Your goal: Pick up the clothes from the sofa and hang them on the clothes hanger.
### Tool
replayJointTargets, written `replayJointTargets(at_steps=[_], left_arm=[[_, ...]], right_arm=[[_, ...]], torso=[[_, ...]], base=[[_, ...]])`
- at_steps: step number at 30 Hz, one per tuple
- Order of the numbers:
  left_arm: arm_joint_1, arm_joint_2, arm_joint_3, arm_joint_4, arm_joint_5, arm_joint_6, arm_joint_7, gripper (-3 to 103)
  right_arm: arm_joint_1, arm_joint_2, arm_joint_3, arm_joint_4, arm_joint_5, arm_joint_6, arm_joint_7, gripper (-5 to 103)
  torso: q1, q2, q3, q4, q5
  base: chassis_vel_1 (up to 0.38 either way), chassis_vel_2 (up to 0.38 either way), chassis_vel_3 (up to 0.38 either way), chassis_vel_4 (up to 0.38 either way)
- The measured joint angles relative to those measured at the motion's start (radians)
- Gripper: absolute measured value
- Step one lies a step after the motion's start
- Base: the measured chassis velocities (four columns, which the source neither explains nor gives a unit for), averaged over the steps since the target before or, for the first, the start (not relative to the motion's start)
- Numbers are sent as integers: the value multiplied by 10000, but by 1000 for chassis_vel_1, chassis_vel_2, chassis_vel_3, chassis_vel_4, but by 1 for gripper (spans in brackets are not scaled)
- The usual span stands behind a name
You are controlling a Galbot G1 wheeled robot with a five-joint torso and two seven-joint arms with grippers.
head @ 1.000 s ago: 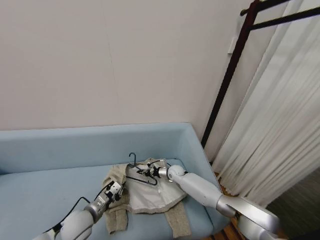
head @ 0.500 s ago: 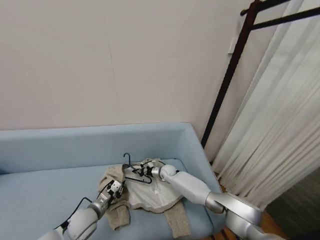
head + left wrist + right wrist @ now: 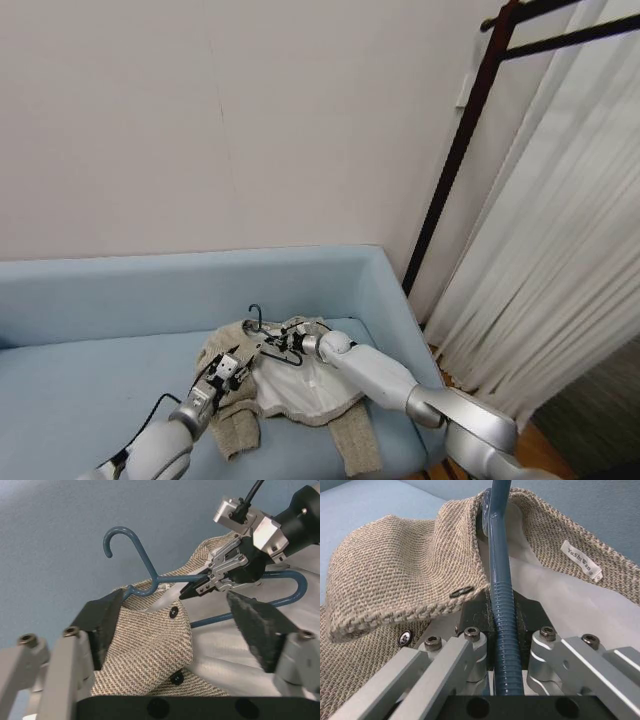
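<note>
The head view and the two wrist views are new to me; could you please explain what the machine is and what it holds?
This is a wheeled robot with two arms. The wide picture comes from its head camera; the close-ups from cameras on each wrist. A beige jacket lies on the blue sofa. The right gripper has its jaws shut on a blue hanger tucked inside the jacket. The left gripper is at the jacket's front edge, jaws open. A clothes rack stands beside the sofa.

Lower centre: a cardigan (image 3: 290, 395) lies on the sofa (image 3: 100, 380), a hanger (image 3: 501, 615) at its collar; a clothes rack (image 3: 452, 165) stands upper right.
</note>
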Motion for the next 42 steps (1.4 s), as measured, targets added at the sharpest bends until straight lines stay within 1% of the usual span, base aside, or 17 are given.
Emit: replayJointTargets(at_steps=[3,7,8,10,13,14,16,19,20,23,24,25,29,30,33,36,42], left_arm=[[16,-11,-33,-6,-30,68,-116,82],[197,-238,-134,-18,-160,709,-836,97],[197,-238,-134,-18,-160,709,-836,97],[322,-563,-62,-113,-530,993,-1327,100],[604,-893,69,-436,-1070,1813,-1870,100],[604,-893,69,-436,-1070,1813,-1870,100],[743,-1096,183,-533,-1824,2337,-2443,100],[833,-1754,278,-351,-3395,2525,-3657,100],[833,-1754,278,-351,-3395,2525,-3657,100],[1045,-2602,147,-313,-5031,2147,-5062,100],[1045,-2602,147,-313,-5031,2147,-5062,100],[1216,-3006,-8,-337,-5370,1842,-5399,100],[1583,-4087,-417,-10,-5542,759,-5821,100],[1583,-4087,-417,-10,-5542,759,-5821,100],[1511,-4817,-625,493,-5515,97,-5884,100],[1133,-5373,-877,966,-5461,-331,-5577,100],[617,-5559,-937,1526,-5460,-522,-5239,100]], right_arm=[[5,126,68,-193,-99,5,-89,8],[-87,133,300,-161,-214,27,-77,8],[-87,133,300,-161,-214,27,-77,8],[-190,-57,381,128,-157,-8,42,8],[-270,-330,441,489,-29,-83,121,8],[-270,-330,441,489,-29,-83,121,8],[-325,-418,518,627,12,-119,136,8],[-432,-513,613,779,19,-148,148,8],[-432,-513,613,779,19,-148,148,8],[-529,-635,672,951,27,-172,150,8],[-529,-635,672,951,27,-172,150,8],[-566,-652,716,980,32,-184,152,8],[-592,-684,759,988,35,-198,145,8],[-592,-684,759,988,35,-198,145,8],[-591,-696,763,986,40,-213,137,8],[-592,-759,762,1001,49,-223,131,8],[-625,-923,738,1070,60,-235,105,8]], torso=[[0,-1,0,1,0],[0,0,0,3,0],[0,0,0,3,0],[0,0,1,4,0],[0,1,0,0,1],[0,1,0,0,1],[0,1,0,0,3],[0,0,1,3,1],[0,0,1,3,1],[0,0,1,0,0],[0,0,1,0,0],[0,1,1,-1,1],[0,1,1,4,1],[0,1,1,4,1],[0,2,1,4,2],[0,2,1,1,1],[0,2,1,0,1]], base=[[0,0,0,0],[0,0,0,0],[0,0,0,0],[0,0,0,0],[0,0,0,0],[0,0,0,0],[0,0,0,0],[0,0,0,0],[0,0,0,0],[0,0,0,0],[0,0,0,0],[0,0,0,0],[0,0,0,0],[0,0,0,0],[0,0,0,0],[0,0,0,0],[0,0,0,0]])
